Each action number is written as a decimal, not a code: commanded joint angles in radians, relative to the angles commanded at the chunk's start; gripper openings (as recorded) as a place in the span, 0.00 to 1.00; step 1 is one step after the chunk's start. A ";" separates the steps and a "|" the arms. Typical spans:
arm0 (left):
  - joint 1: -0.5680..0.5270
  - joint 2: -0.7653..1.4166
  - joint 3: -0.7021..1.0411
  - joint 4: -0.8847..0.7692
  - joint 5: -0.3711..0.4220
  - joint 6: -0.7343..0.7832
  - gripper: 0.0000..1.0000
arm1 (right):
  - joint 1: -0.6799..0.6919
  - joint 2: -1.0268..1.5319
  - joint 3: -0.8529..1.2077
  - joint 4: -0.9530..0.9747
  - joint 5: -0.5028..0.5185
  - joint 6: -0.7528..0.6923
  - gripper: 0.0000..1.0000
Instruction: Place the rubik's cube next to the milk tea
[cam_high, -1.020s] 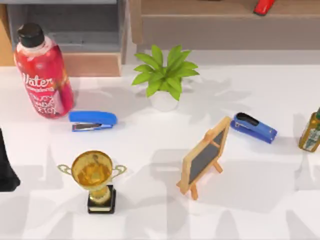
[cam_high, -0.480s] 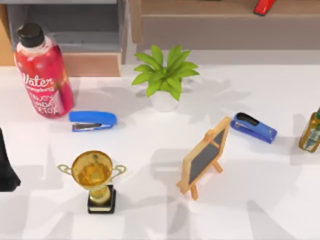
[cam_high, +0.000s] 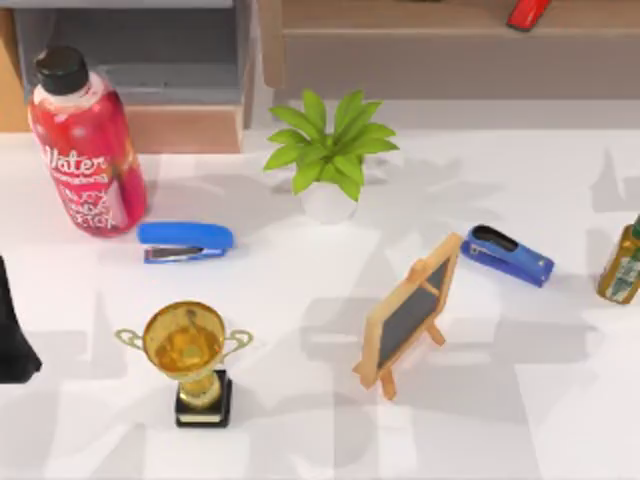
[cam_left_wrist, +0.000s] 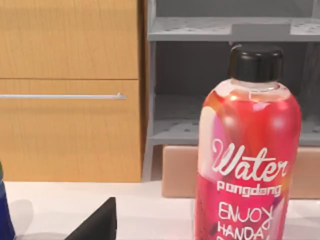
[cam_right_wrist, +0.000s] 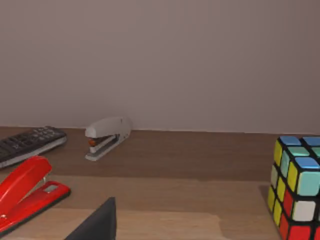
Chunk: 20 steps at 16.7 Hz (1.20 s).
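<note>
The rubik's cube (cam_right_wrist: 296, 200) stands on a brown wooden shelf in the right wrist view, at that picture's right edge and partly cut off. A dark wedge of my right gripper (cam_right_wrist: 97, 224) shows at the lower edge, well apart from the cube and holding nothing that I can see. My left arm (cam_high: 10, 335) sits at the table's left edge in the top view. Part of my left gripper (cam_left_wrist: 99, 224) faces the red water bottle (cam_left_wrist: 247, 155). The milk tea is out of view.
On the shelf lie a red stapler (cam_right_wrist: 27, 192), a white stapler (cam_right_wrist: 106, 136) and a remote (cam_right_wrist: 27, 144). The table holds the water bottle (cam_high: 85, 150), two blue staplers (cam_high: 186, 241) (cam_high: 508, 254), a plant (cam_high: 328, 155), a trophy (cam_high: 190, 360), a small chalkboard (cam_high: 408, 315) and an amber bottle (cam_high: 622, 262).
Shadows on the table have shifted, most at the right side. The objects and my left arm stay where they were.
</note>
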<state>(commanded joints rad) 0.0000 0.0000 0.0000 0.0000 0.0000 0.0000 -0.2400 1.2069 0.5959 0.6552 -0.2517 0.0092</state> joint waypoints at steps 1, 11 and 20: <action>0.000 0.000 0.000 0.000 0.000 0.000 1.00 | -0.021 0.106 0.049 0.053 -0.018 -0.003 1.00; 0.000 0.000 0.000 0.000 0.000 0.000 1.00 | -0.168 0.774 0.351 0.386 -0.126 0.005 1.00; 0.000 0.000 0.000 0.000 0.000 0.000 1.00 | -0.160 0.799 0.386 0.377 -0.117 0.006 1.00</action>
<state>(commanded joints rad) 0.0000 0.0000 0.0000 0.0000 0.0000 0.0000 -0.3999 2.0055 0.9818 1.0318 -0.3690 0.0152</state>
